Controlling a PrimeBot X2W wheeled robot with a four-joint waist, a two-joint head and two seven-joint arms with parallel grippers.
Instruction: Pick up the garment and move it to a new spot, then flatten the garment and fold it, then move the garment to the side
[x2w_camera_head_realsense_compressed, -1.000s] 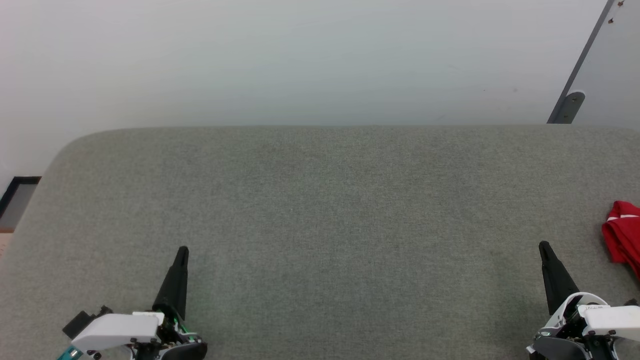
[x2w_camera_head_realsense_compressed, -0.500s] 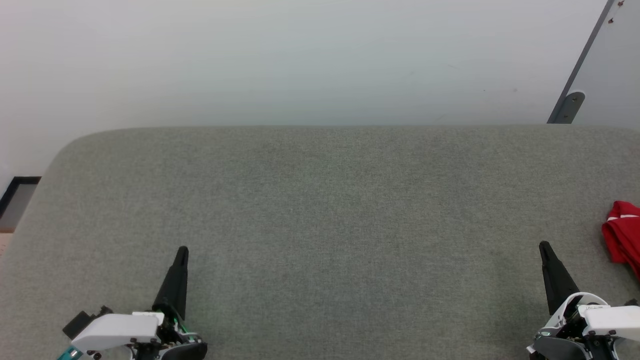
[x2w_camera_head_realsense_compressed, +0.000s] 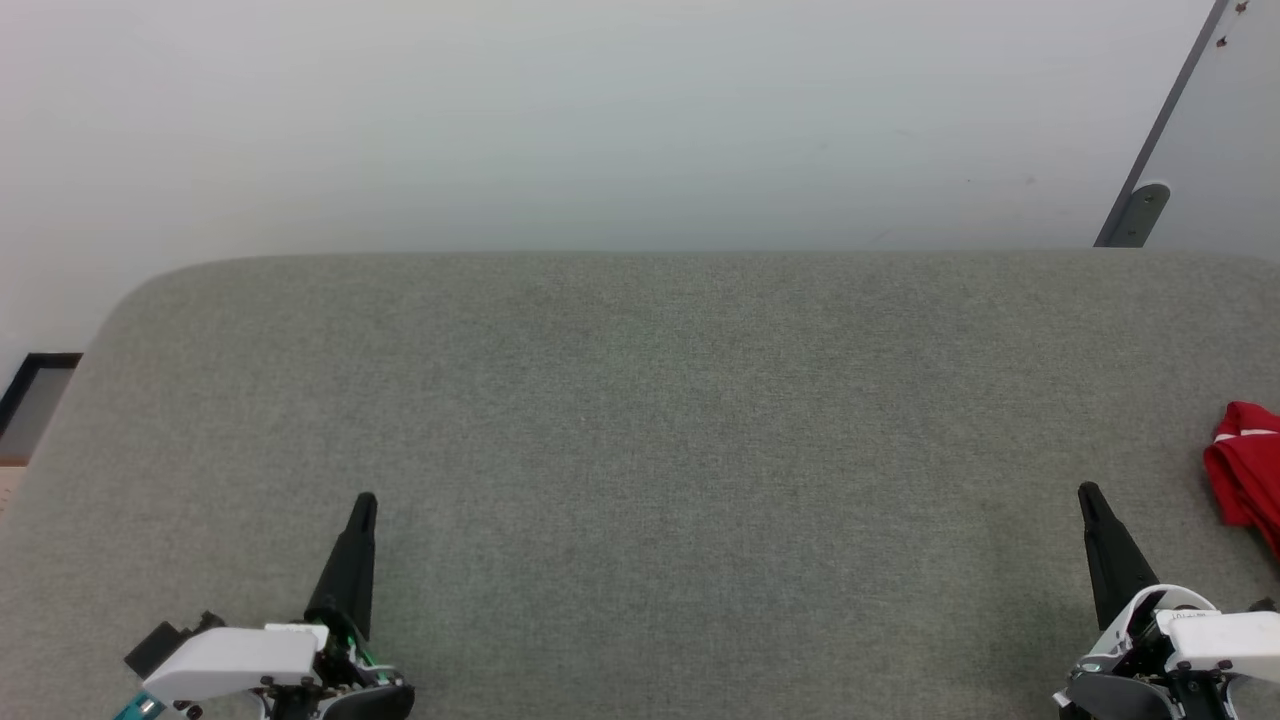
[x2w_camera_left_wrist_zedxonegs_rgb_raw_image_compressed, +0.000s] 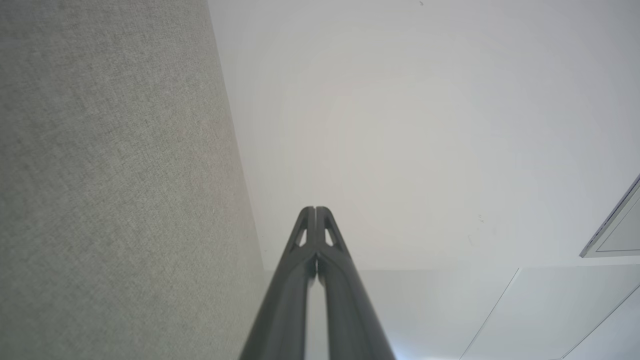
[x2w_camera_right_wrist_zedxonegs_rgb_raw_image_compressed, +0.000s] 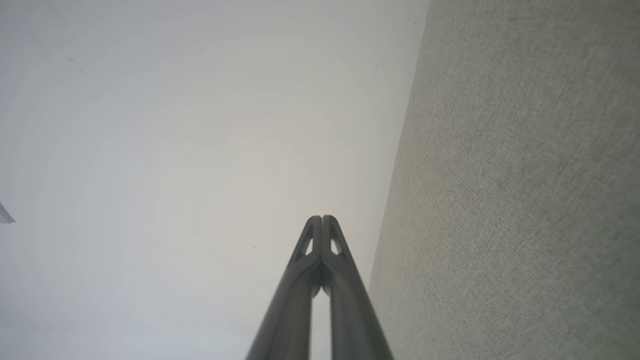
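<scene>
The garment (x2w_camera_head_realsense_compressed: 1246, 470), red cloth with a white stripe, lies bunched at the right edge of the grey fabric surface (x2w_camera_head_realsense_compressed: 660, 400), mostly cut off by the head view's border. My right gripper (x2w_camera_head_realsense_compressed: 1086, 494) rests at the lower right, shut and empty, to the left of the garment and apart from it. My left gripper (x2w_camera_head_realsense_compressed: 365, 502) sits at the lower left, also shut and empty. In the left wrist view the left gripper (x2w_camera_left_wrist_zedxonegs_rgb_raw_image_compressed: 315, 209) has its tips pressed together. The right wrist view shows the right gripper (x2w_camera_right_wrist_zedxonegs_rgb_raw_image_compressed: 322, 218) closed the same way.
A pale wall (x2w_camera_head_realsense_compressed: 600, 120) rises behind the grey surface's far edge. A grey bracket and panel (x2w_camera_head_realsense_compressed: 1140, 210) stand at the upper right. At the far left a dark-framed opening (x2w_camera_head_realsense_compressed: 30, 395) lies past the surface's rounded corner.
</scene>
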